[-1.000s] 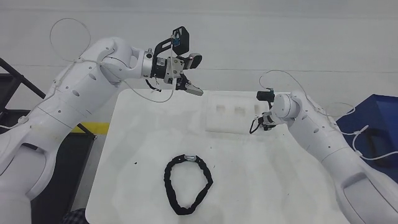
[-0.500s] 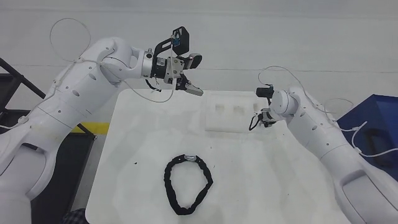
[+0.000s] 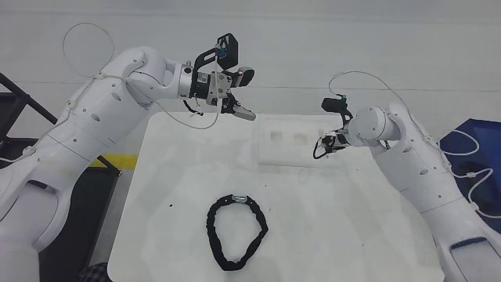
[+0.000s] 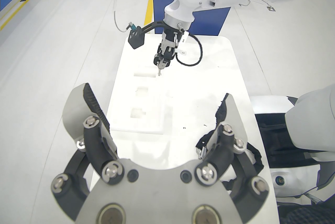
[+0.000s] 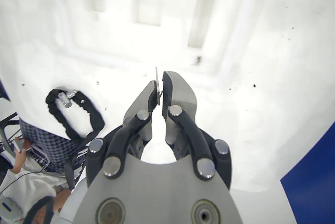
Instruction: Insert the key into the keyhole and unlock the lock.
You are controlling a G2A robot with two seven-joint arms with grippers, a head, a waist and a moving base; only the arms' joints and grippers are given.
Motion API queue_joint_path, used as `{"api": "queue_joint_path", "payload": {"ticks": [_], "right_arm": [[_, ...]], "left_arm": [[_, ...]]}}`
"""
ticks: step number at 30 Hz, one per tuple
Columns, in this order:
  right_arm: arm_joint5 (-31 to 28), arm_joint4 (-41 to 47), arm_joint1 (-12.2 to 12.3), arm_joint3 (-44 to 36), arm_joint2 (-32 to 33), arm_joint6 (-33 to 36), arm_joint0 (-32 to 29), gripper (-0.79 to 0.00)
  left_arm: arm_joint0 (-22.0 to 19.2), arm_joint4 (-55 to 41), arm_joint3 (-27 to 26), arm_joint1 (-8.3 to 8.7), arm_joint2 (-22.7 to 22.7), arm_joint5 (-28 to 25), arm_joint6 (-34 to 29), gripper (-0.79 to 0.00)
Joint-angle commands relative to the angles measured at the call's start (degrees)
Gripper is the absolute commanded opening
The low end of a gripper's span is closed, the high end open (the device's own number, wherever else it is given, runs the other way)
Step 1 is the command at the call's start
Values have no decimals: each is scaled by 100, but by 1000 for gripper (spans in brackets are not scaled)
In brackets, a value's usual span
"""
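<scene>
The right gripper (image 5: pixel 159 79) has its two fingers pinched almost together on the key (image 5: pixel 156 71), a thin flat sliver of metal held edge-on with its tip poking out past the pads. It hangs over the right end of the white foam tray (image 3: pixel 275 155), close above the tray's long slot (image 5: pixel 203 12). The chain lock (image 3: pixel 236 231) lies in a closed black loop near the front middle of the table (image 3: pixel 360 227), well apart from the key. Its silver lock body (image 3: pixel 237 200) sits on the side of the loop that faces the tray. The left gripper (image 3: pixel 249 94) is spread wide with nothing in it, up over the far edge of the table, just left of the tray, and also well away from the lock. To my eye the key is already in hand and the job is at the carrying stage, with nothing yet lined up at the lock. The next move calls for bringing the key across and down to the silver barrel, then turning the wrist so the blade runs along the keyhole's axis. I can't make out which way that keyhole faces. As the chain lies loose, I'd expect the free gripper to pin the lock body first, or a push from the key would just slide it away.
</scene>
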Motion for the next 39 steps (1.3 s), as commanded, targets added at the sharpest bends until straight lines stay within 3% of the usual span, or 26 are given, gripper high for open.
{"api": "queue_joint_path", "payload": {"ticks": [1, 11, 23, 28, 39], "right_arm": [[-75, 143, 79, -328, 283, 11, -226, -785], [-18, 674, 335, -2155, 1347, -396, -1359, -785], [-394, 1052, 557, -3613, 2529, -639, -2435, -785], [-336, 1118, 601, -3978, 2805, -795, -2731, -785], [-340, 1134, 603, -3988, 2822, -807, -2747, -785]], "left_arm": [[0, 0, 0, 0, 0, 0, 0, 0], [0, 0, 0, 0, 0, 0, 0, 0], [0, 0, 0, 0, 0, 0, 0, 0], [0, 0, 0, 0, 0, 0, 0, 0], [0, 0, 0, 0, 0, 0, 0, 0]]}}
